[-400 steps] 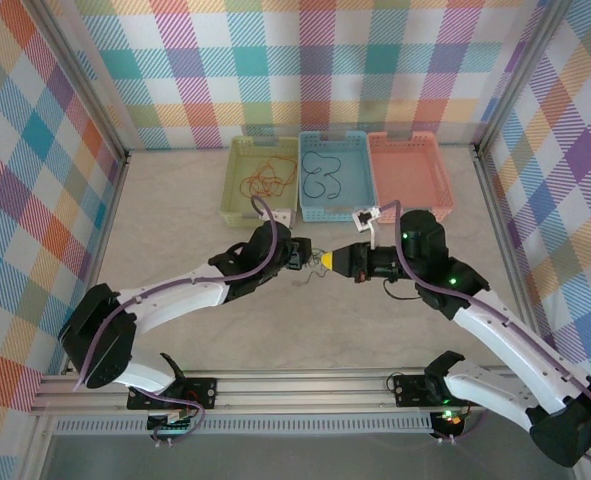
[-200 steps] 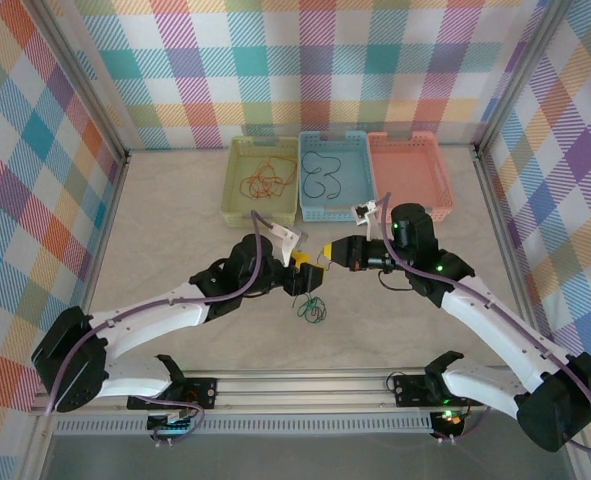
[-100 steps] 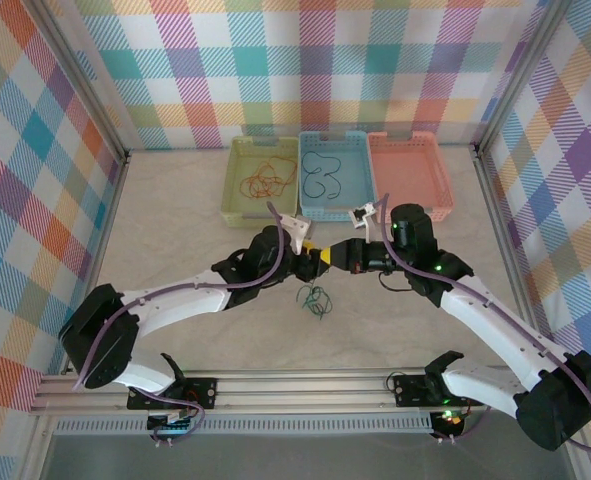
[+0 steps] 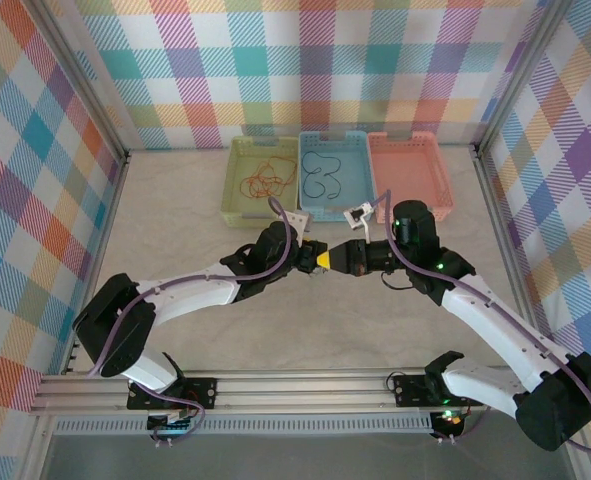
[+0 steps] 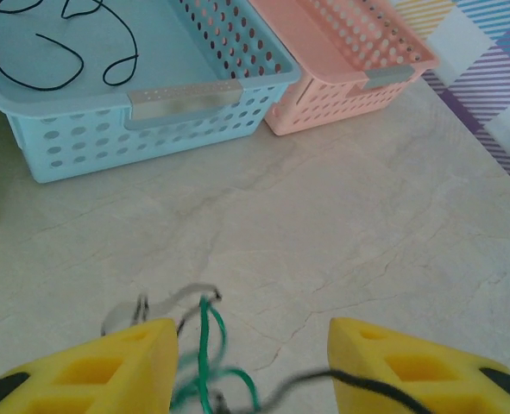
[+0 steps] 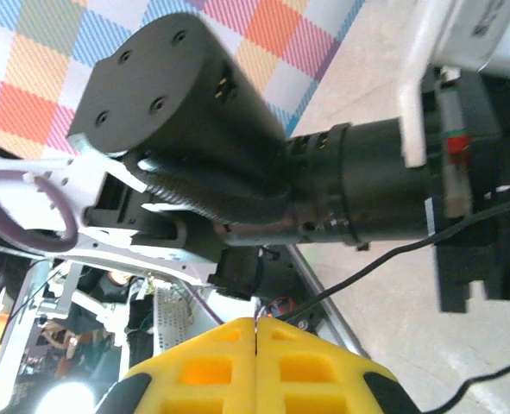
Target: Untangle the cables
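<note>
My left gripper (image 5: pixel 253 336) is open, its yellow fingers (image 5: pixel 121 366) wide apart. A blurred green cable (image 5: pixel 210 332) loops up between them, close to the left finger, and a dark cord (image 5: pixel 358 376) crosses onto the right finger. From above, the left gripper (image 4: pixel 308 257) meets the tip of my right gripper (image 4: pixel 322 259) over mid-table. The right gripper (image 6: pixel 256 323) is shut, pads pressed together; I cannot tell if a strand is pinched. An orange cable (image 4: pixel 260 182) lies in the yellow-green basket (image 4: pixel 237 205). A black cable (image 4: pixel 322 175) lies in the blue basket (image 4: pixel 360 205).
Three baskets stand in a row at the back; the pink basket (image 4: pixel 410 175) on the right holds nothing. In the left wrist view the blue basket (image 5: pixel 185 95) and pink basket (image 5: pixel 358 82) sit just beyond the fingers. The left arm's body (image 6: pixel 237 155) is close before the right wrist camera.
The green tangle that lay on the table below the grippers is no longer there. The left gripper has moved slightly right to the right gripper's tip, and its jaws have narrowed a little.
</note>
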### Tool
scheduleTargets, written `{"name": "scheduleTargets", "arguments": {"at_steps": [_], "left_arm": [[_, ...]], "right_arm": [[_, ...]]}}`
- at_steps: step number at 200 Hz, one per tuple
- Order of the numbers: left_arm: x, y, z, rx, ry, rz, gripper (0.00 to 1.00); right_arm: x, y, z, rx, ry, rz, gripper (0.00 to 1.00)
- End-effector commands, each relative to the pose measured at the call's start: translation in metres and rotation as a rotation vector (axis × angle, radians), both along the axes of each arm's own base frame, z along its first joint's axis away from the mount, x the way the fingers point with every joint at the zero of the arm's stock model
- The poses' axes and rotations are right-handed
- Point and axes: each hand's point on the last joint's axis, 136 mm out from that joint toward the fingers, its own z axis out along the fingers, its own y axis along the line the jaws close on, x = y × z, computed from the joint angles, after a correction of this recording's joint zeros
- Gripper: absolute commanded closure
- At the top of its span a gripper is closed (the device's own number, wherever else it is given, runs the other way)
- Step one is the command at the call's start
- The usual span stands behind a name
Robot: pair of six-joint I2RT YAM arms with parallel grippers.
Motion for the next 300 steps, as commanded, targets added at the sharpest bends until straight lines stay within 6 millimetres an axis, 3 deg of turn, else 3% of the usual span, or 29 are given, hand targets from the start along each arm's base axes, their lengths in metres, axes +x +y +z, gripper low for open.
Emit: {"name": "scheduleTargets", "arguments": {"at_steps": [1, 88, 136, 256, 278, 300], "left_arm": [[0.016, 0.003, 0.017, -0.033, -0.029, 0.048, 0.51], [0.027, 0.018, 0.003, -0.005, 0.007, 0.099, 0.52], [0.03, 0.03, -0.011, 0.009, 0.048, 0.124, 0.53], [0.027, 0.052, -0.029, 0.03, 0.087, 0.163, 0.53], [0.025, 0.055, -0.029, 0.028, 0.086, 0.166, 0.53], [0.022, 0.059, -0.024, 0.017, 0.072, 0.168, 0.53]], "right_arm": [[-0.02, -0.001, 0.036, 0.075, -0.068, 0.091, 1.0], [-0.056, -0.012, 0.072, 0.142, -0.15, 0.217, 1.0], [-0.069, -0.02, 0.105, 0.19, -0.26, 0.216, 1.0], [-0.071, -0.036, 0.186, 0.243, -0.522, 0.079, 1.0], [-0.064, -0.036, 0.188, 0.236, -0.541, 0.043, 1.0], [-0.049, -0.035, 0.173, 0.199, -0.519, -0.012, 1.0]]}}
